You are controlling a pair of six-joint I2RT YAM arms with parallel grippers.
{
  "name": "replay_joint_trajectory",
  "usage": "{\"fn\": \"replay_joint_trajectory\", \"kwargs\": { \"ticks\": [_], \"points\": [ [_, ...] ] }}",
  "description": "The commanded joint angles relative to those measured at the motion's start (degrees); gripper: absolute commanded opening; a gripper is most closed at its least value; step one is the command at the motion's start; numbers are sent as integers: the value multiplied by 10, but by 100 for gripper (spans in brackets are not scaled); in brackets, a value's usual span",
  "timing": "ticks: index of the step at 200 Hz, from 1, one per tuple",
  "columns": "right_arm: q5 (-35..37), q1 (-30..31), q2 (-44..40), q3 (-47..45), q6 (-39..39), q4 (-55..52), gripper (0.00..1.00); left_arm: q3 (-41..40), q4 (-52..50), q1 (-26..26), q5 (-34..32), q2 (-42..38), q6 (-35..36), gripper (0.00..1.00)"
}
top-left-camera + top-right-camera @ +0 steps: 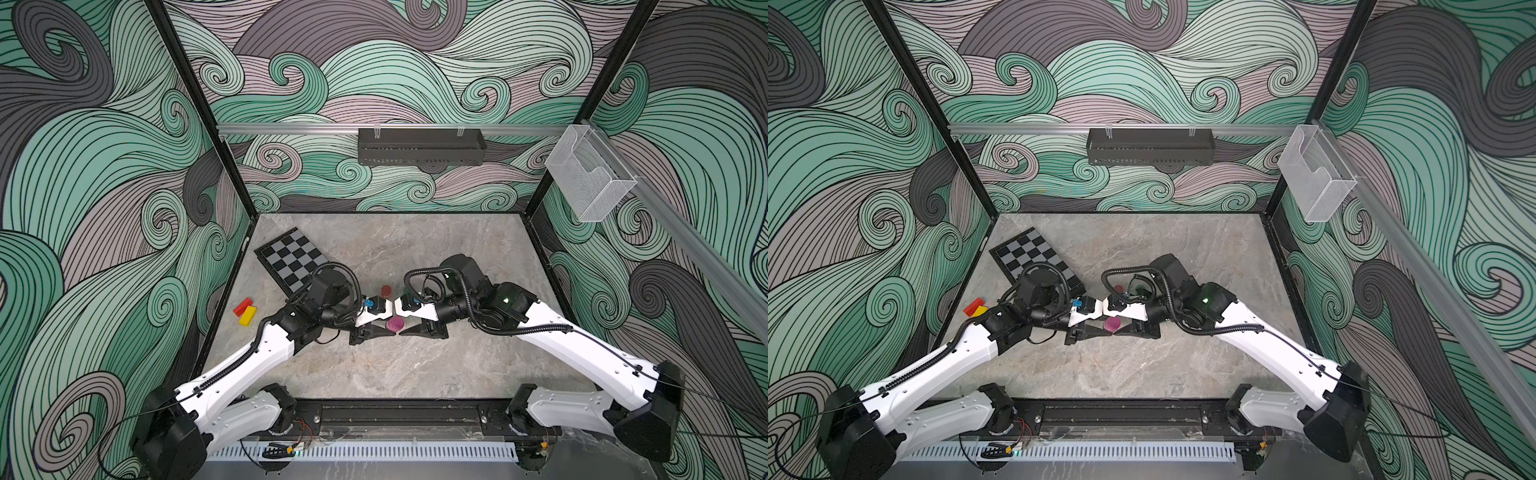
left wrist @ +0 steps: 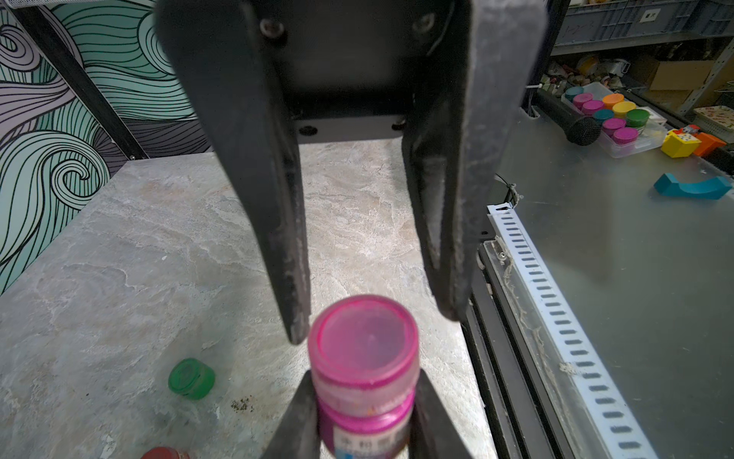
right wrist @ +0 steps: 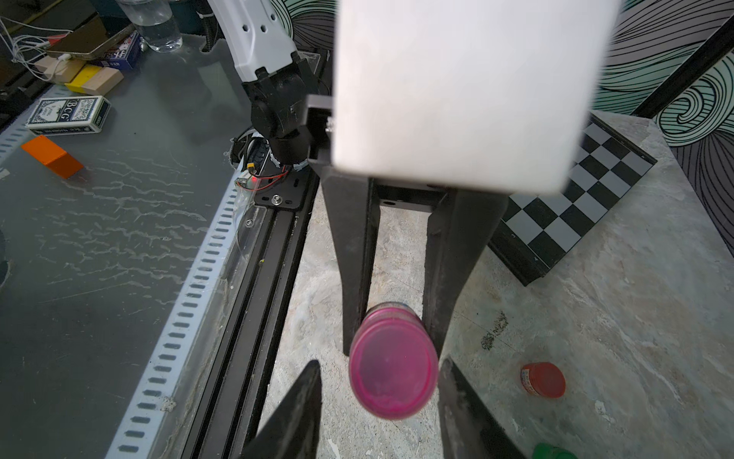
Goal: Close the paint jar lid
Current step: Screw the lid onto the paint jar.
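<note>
In both top views we see the left gripper (image 1: 387,325) and the right gripper (image 1: 405,323) meeting tip to tip over the middle of the marble table (image 1: 415,365), with the pink paint jar (image 1: 395,323) between them. A chessboard (image 1: 295,257) lies toward the far left corner, and a red block (image 1: 243,306) and a yellow block (image 1: 248,316) touch each other near the left wall. From up here we cannot tell whether the jar's base rests on the table. In the left wrist view the left gripper (image 2: 365,381) is clamped on the paint jar (image 2: 363,421), its fingers (image 2: 302,421) pressed to opposite sides of the body below the lid (image 2: 363,345), which sits on top of the jar. The right gripper (image 2: 373,326) faces it with its fingers (image 2: 278,238) set apart on either side of the lid, one tip just beside the rim and the other clear of it. A small green jar (image 2: 191,378) and a red jar (image 2: 165,453) sit on the table nearby. In the right wrist view the right gripper (image 3: 381,369) stands open around the lid (image 3: 393,377), with table showing between the left finger and the rim and the right finger's tip right at the rim. Beyond it the left gripper (image 3: 392,330) grips the jar's body.
</note>
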Motion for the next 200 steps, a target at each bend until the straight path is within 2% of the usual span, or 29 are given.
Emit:
{"fn": "replay_joint_trajectory", "kwargs": {
  "ticks": [1, 47, 111, 142, 177, 200],
  "points": [
    [-18, 4, 17, 19, -16, 19, 45, 16, 6, -3, 5, 4, 11, 24],
    [-4, 7, 23, 20, -13, 25, 40, 17, 6, -3, 7, 4, 10, 24],
    [10, 16, 31, 25, 22, 31, 21, 18, 9, -3, 4, 3, 10, 24],
    [79, 30, 35, 20, 111, 65, 17, 15, 15, -3, -5, -2, 7, 24],
    [167, 57, 47, 21, 261, 101, 8, 12, 27, -3, -8, -5, 2, 24],
    [234, 81, 50, 16, 357, 122, 7, 12, 28, -3, -9, -5, 2, 23]
  ]
}}
